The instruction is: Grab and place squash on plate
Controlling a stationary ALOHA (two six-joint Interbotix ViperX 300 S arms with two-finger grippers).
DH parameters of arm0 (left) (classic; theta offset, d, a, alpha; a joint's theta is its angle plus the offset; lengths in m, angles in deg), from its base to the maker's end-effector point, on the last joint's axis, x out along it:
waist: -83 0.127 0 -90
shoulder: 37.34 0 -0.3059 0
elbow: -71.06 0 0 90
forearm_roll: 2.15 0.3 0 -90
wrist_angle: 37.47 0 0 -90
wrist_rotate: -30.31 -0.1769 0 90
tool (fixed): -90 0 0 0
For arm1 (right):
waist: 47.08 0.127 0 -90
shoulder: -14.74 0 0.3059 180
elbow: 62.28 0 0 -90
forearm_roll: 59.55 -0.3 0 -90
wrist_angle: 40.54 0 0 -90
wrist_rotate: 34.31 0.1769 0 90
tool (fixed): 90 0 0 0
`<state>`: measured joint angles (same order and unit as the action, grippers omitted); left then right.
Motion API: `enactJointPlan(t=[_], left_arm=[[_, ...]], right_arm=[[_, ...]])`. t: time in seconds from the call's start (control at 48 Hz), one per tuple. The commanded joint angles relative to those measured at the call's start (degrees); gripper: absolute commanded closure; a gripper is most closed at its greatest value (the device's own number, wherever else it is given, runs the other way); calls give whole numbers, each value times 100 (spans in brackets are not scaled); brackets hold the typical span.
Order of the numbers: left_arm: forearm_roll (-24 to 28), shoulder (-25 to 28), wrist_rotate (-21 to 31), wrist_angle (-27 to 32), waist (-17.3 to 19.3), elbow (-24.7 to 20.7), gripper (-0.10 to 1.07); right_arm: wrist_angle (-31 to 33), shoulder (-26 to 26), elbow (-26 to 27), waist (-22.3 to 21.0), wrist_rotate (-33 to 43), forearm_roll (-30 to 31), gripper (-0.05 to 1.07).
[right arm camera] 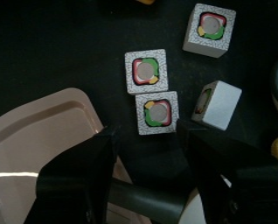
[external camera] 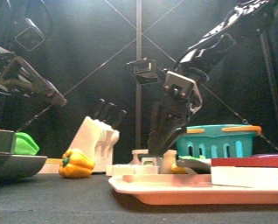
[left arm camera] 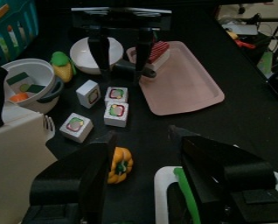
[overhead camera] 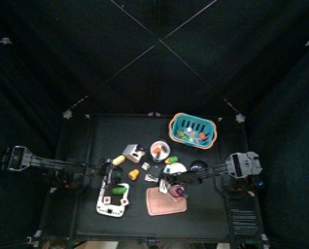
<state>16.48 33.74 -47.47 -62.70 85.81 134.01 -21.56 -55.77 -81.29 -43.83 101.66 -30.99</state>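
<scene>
Right claw [overhead camera: 177,180], seen from above, hangs mid-worktop [overhead camera: 85,136] near the pink tray [overhead camera: 164,202]. Front view: it points down behind the tray, jaws apart. Left wrist view: left claw [left arm camera: 148,175] gapes wide over a yellow pepper [left arm camera: 121,164]; the squash [left arm camera: 62,63] lies beside the white plate [left arm camera: 89,57], long axis along the rim, green tip outermost. Right wrist view: jaws wide above patterned blocks [right arm camera: 156,111], holding nothing.

2 black jointed arms [external camera: 211,39] — matte black 2-jaw grippers [right arm camera: 148,140]
</scene>
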Motion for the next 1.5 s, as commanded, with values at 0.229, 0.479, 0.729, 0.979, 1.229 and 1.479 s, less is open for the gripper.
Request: enactJointPlan(t=[0.229,0.479,0.729,0.979,1.229,1.479], left_arm=[[0,9,0,0,18,-149,9],[-70,0,18,53,-26,-176,9],[-149,9,18,158,-123,-334,8],[-800,9,44,677,-483,-967,8],[-1925,9,44,2373,-650,-1626,8],[-2268,70,62,3656,-694,-2268,9]], right_arm=[[-18,-185,246,123,9,-9,15],[-18,-396,299,229,18,-123,15],[-229,-703,-53,255,-9,0,15],[-879,-1239,-563,132,0,176,15],[-1371,-1538,-1011,-220,-18,413,15],[-1881,-1846,-1424,-571,-18,519,15]])
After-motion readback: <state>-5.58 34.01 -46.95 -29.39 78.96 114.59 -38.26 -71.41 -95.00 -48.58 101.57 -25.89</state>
